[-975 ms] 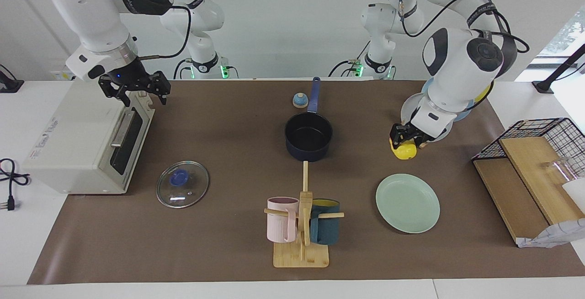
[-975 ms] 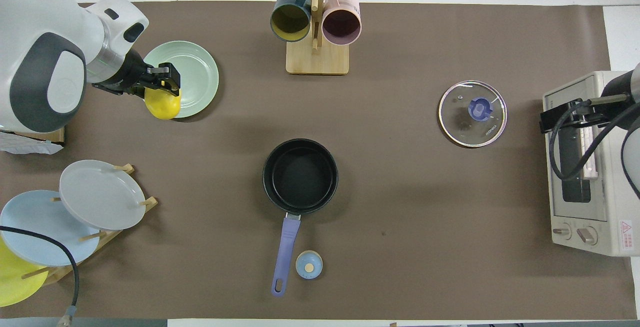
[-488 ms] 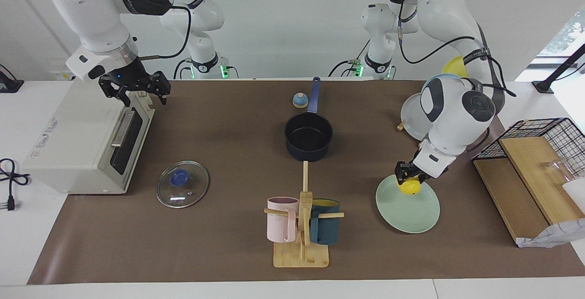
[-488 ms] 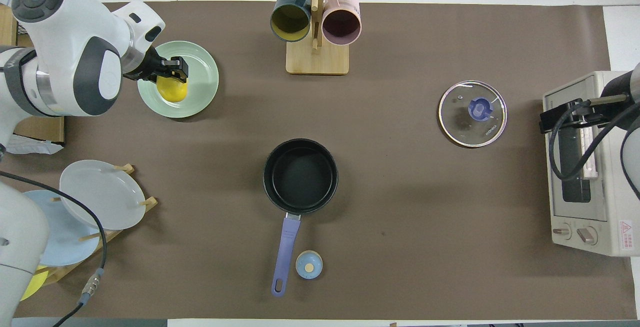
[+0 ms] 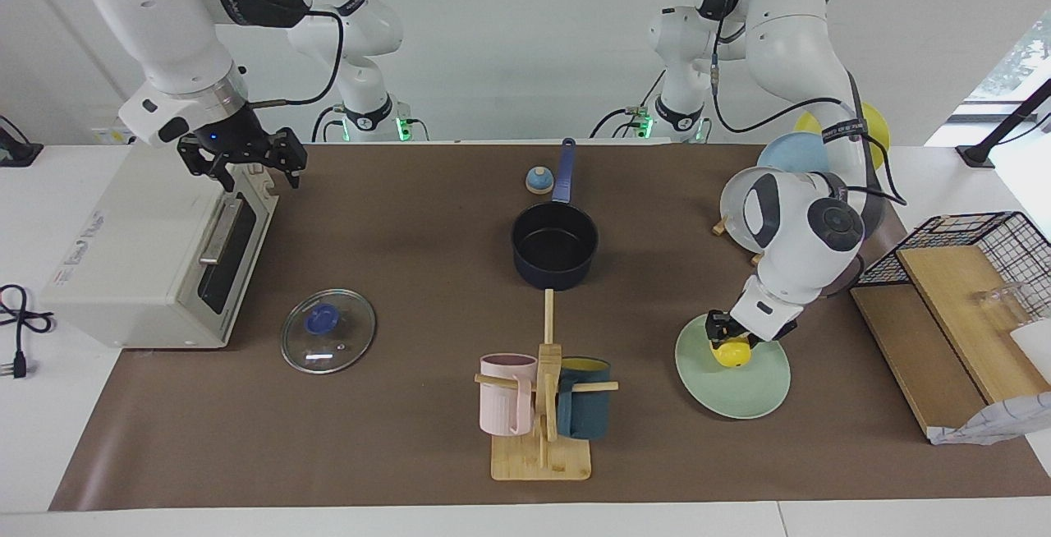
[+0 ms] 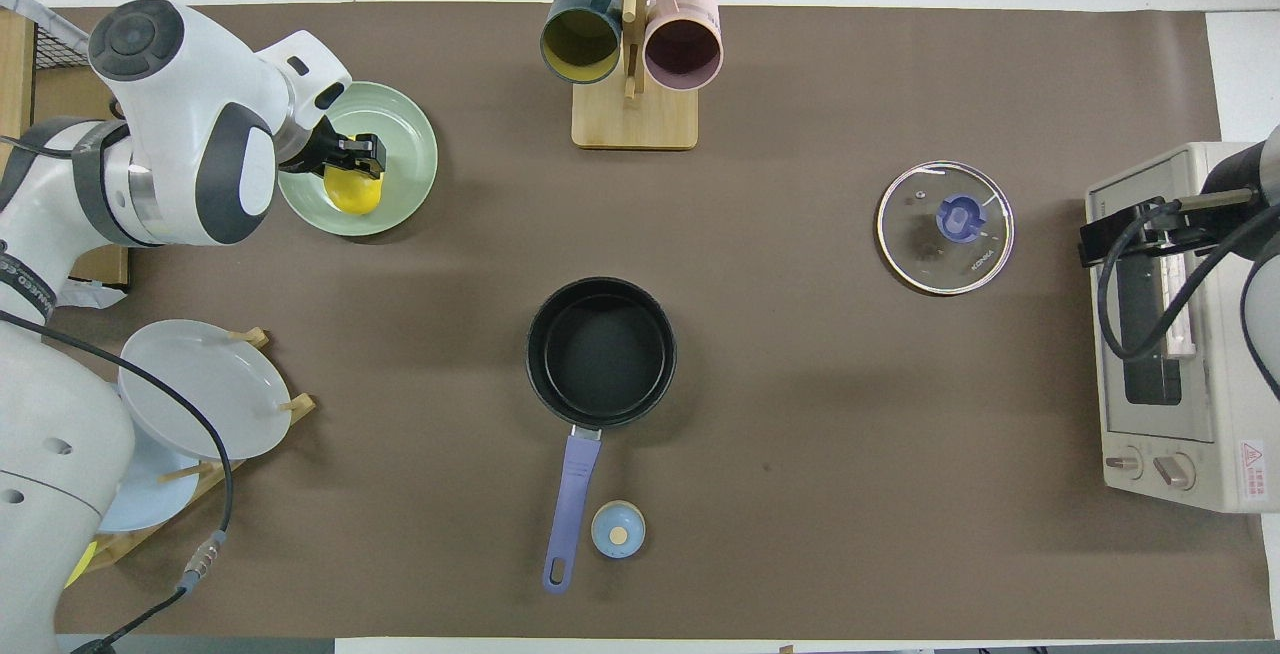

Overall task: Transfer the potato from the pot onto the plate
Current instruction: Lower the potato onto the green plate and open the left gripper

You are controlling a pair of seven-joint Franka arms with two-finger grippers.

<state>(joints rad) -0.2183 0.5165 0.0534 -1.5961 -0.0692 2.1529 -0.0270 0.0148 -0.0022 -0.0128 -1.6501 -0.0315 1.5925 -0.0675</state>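
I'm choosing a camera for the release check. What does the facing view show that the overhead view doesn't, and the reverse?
Facing only: both arm bases and the wire basket.
Overhead only: the toaster oven's knobs and the mug openings.
Both: the left gripper shut on the potato over the plate, the empty pot, the glass lid, and the right gripper open, waiting over the toaster oven.
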